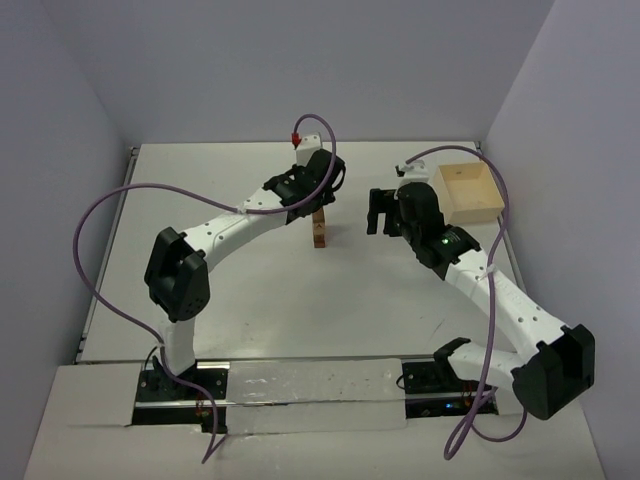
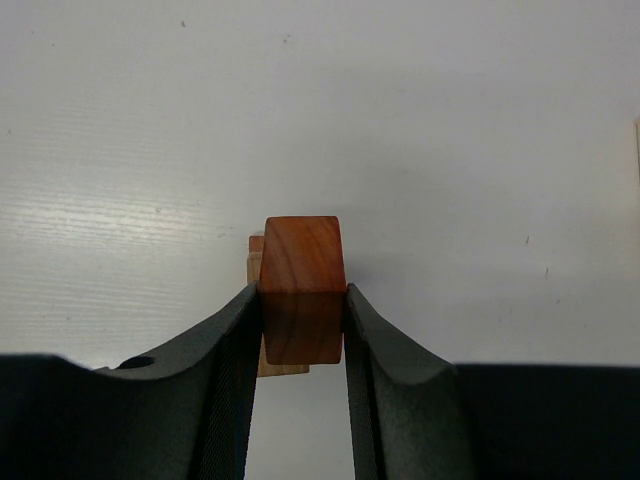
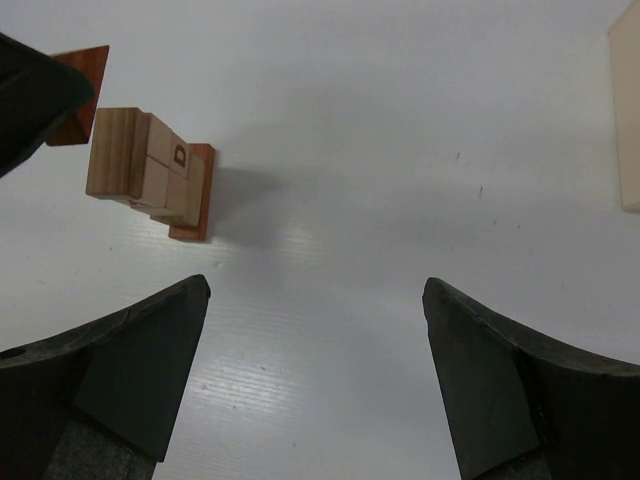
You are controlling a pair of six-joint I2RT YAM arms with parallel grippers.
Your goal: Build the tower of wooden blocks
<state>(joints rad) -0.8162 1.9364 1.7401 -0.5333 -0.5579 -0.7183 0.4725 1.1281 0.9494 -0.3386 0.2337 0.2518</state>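
The wood block tower (image 3: 150, 170) is a short stack of pale blocks, one marked D, on a reddish base piece; it stands mid-table (image 1: 319, 233). My left gripper (image 2: 302, 295) is shut on a reddish-brown block (image 2: 302, 270), which it holds directly over the stack's top; a tan block (image 2: 256, 262) peeks out beneath it. In the right wrist view that red block (image 3: 80, 85) sits at the stack's upper end, and I cannot tell whether they touch. My right gripper (image 3: 315, 290) is open and empty, to the right of the tower (image 1: 378, 212).
A pale wooden square box (image 1: 470, 193) stands at the back right, just to the right of the right gripper; its edge shows in the right wrist view (image 3: 628, 120). Purple cables loop over both arms. White walls enclose the table.
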